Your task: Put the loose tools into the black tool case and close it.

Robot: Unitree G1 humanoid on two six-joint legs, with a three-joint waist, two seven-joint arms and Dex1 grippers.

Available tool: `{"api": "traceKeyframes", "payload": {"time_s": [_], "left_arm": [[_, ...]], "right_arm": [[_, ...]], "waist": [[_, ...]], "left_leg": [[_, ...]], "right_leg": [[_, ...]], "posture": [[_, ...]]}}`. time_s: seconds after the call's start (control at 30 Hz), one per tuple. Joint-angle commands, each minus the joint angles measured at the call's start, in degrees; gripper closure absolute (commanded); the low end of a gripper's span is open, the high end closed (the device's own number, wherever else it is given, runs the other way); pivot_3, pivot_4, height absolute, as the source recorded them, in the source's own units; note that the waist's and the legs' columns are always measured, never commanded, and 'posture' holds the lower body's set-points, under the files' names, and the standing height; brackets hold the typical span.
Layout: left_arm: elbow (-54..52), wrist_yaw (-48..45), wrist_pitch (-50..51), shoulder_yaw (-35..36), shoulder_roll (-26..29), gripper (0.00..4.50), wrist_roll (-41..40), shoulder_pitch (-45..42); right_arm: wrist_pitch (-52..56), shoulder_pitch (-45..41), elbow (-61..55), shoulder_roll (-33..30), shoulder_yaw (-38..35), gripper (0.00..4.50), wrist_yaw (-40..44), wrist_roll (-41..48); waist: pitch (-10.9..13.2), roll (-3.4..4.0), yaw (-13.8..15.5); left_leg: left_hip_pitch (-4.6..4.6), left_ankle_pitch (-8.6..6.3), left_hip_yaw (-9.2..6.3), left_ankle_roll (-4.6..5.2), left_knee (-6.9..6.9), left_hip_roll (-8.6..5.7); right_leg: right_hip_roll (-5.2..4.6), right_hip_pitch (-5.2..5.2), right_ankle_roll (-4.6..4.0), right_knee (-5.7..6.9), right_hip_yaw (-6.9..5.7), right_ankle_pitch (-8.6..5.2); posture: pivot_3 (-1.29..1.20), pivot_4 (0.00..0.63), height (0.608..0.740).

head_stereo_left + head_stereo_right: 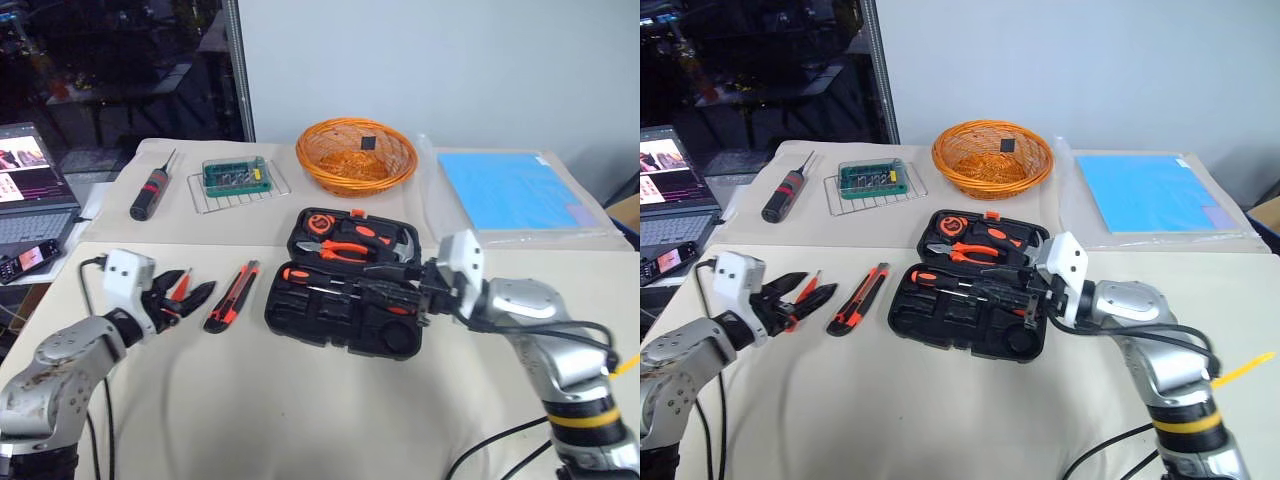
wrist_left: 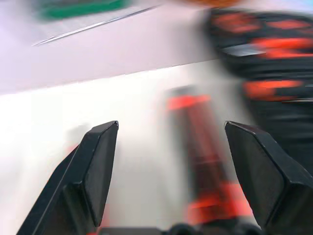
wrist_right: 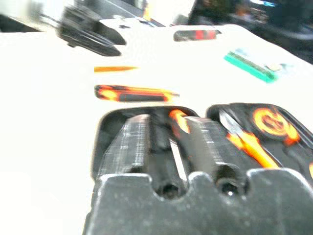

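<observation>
While the counter [image 1: 300, 400] is lying under a pale cloth, the black tool case [image 1: 340, 318] is sitting open near its middle, lid half leaning back toward the far side with orange-handled pliers [image 1: 345, 250] and a hammer resting in its recesses, and two screwdrivers lying across the nearer half. Behind it an orange wire basket [image 1: 356, 155] is standing, with a blue sheet [image 1: 512, 190] lying off to the right and a green-topped wire tray [image 1: 236, 180] to the left. A fat black screwdriver [image 1: 148, 193] is lying beyond that, near a laptop [image 1: 30, 190] at the edge. The right hand [image 1: 395, 290] is hovering over the case's right side, pointing left across it, its fingers standing a little apart with nothing visibly gripped between them. The left hand [image 1: 185, 293] is reaching in low at the left, fingers spread wide and empty. The utility knife [image 1: 232, 295] is lying on the cloth just beside it, between hand and case. A small orange screwdriver [image 1: 179, 287] is lying right by the left fingertips.
</observation>
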Motion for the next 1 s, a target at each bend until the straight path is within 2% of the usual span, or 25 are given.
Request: {"api": "traceKeyframes", "payload": {"time_s": [0.03, 0.17, 0.27, 0.37, 0.43, 0.47, 0.5, 0.6, 0.67, 0.77, 0.83, 1.0], "left_arm": [[0.5, 5.0, 6.7, 0.5, 0.8, 0.77, 1.5, -1.4], [0.0, 6.6, 10.9, -2.4, 1.1, 0.77, 3.1, -0.9], [-0.1, 6.6, 12.1, -2.5, 0.6, 1.46, 3.3, 0.2], [-1.1, 4.9, 9.9, -2.8, 1.0, 2.7, 4.0, 2.0], [-1.2, 2.6, 6.8, -2.2, 0.8, 3.22, 3.5, 2.2], [-1.5, 0.5, 3.6, -1.7, 0.6, 3.73, 3.2, 2.2], [-1.6, -1.1, 1.4, -1.3, 0.6, 4.03, 3.0, 2.3], [-2.6, -10.1, -3.6, 1.3, 1.8, 4.06, -2.1, 0.2], [-1.9, -19.8, -4.3, -1.9, 6.2, 4.06, -4.9, -4.0], [0.6, -31.3, -6.7, -12.2, 11.5, 4.06, -2.7, -11.9], [4.5, -39.6, -11.7, -22.2, 12.8, 4.06, 2.7, -19.4], [16.6, -51.3, -24.7, -38.3, 8.2, 4.06, 14.3, -33.3]], "right_arm": [[1.4, 1.0, -4.4, -2.2, -3.4, 1.39, 0.7, 3.9], [-1.2, 2.4, -4.2, -3.6, -4.3, 0.07, 1.0, 1.9], [-2.8, 3.1, -3.5, -4.1, -4.7, 0.0, 0.9, 0.3], [-3.9, 4.3, -3.3, -4.4, -5.0, 0.0, 1.2, -0.2], [-4.5, 5.1, -3.4, -4.2, -5.1, 0.0, 0.9, -0.5], [-4.8, 5.6, -3.6, -4.1, -5.1, 0.0, 0.8, -0.6], [-5.0, 5.9, -3.8, -4.0, -5.1, 0.0, 0.6, -0.6], [-8.1, 8.7, -5.4, -3.4, -6.7, 0.0, -0.5, -1.8], [-8.8, 11.5, -7.4, -3.3, -9.2, 0.0, -1.5, -1.0], [-7.9, 16.3, -10.2, -4.5, -13.2, 0.0, -1.6, 0.7], [-6.9, 20.6, -12.5, -5.4, -17.4, 0.0, -1.4, 2.2], [-5.6, 28.9, -16.5, -6.4, -26.2, 0.0, -1.9, 4.2]], "waist": [[0.0, -0.01, -0.1], [0.0, -0.04, -0.2], [0.0, -0.04, -0.1], [0.0, -0.04, -0.1], [0.0, -0.04, -0.1], [0.0, -0.04, -0.1], [0.0, -0.04, 0.0], [0.0, -0.07, 0.4], [0.1, -0.11, 0.8], [0.1, -0.09, 1.5], [0.0, 0.03, 1.8], [0.0, -0.01, 1.7]], "left_leg": [[-0.01, 0.0, 0.01, 0.0, -0.02, -0.04], [-0.02, -0.1, 0.08, -0.19, -0.02, -0.04], [-0.02, -0.08, 0.08, -0.26, -0.02, -0.03], [0.0, -0.08, 0.09, -0.27, -0.04, -0.03], [0.0, -0.08, 0.09, -0.27, -0.04, -0.04], [0.0, -0.08, 0.09, -0.28, -0.04, -0.03], [-0.01, -0.09, 0.08, -0.28, -0.04, -0.02], [-0.17, -0.07, 0.08, -0.33, -0.03, -0.01], [-0.28, -0.04, 0.09, -0.37, -0.03, -0.01], [-0.53, 0.07, 0.09, -0.51, -0.01, -0.06], [-0.5, 0.11, 0.16, -0.39, 0.0, -0.12], [-0.47, 0.33, 0.32, 0.17, 0.06, -0.11]], "right_leg": [[-0.04, -0.01, 0.01, 0.01, 0.0, 0.0], [-0.07, -0.08, 0.02, 0.03, 0.0, 0.0], [-0.04, -0.08, 0.01, 0.06, 0.0, -0.01], [-0.09, -0.08, 0.0, 0.06, 0.02, -0.01], [-0.11, -0.08, 0.0, 0.05, 0.02, -0.01], [-0.12, -0.09, 0.0, 0.05, 0.02, -0.01], [-0.13, -0.1, -0.01, 0.04, 0.01, -0.02], [-0.18, -0.28, -0.06, 0.04, 0.0, -0.04], [-0.17, -0.52, -0.08, 0.08, -0.01, -0.05], [-0.06, -0.56, -0.13, 0.11, -0.13, -0.04], [-0.06, -0.48, -0.11, 0.09, -0.11, -0.04], [0.13, -0.33, -0.06, -0.04, 0.01, -0.05]], "posture": [[0.0, 0.15, 0.74], [0.0, 0.15, 0.74], [0.0, 0.15, 0.74], [0.0, 0.15, 0.74], [0.0, 0.15, 0.74], [0.0, 0.15, 0.74], [0.0, 0.15, 0.74], [0.0, 0.15, 0.74], [0.0, 0.15, 0.74], [0.0, 0.15, 0.74], [0.0, 0.15, 0.74], [0.0, 0.15, 0.74]]}}
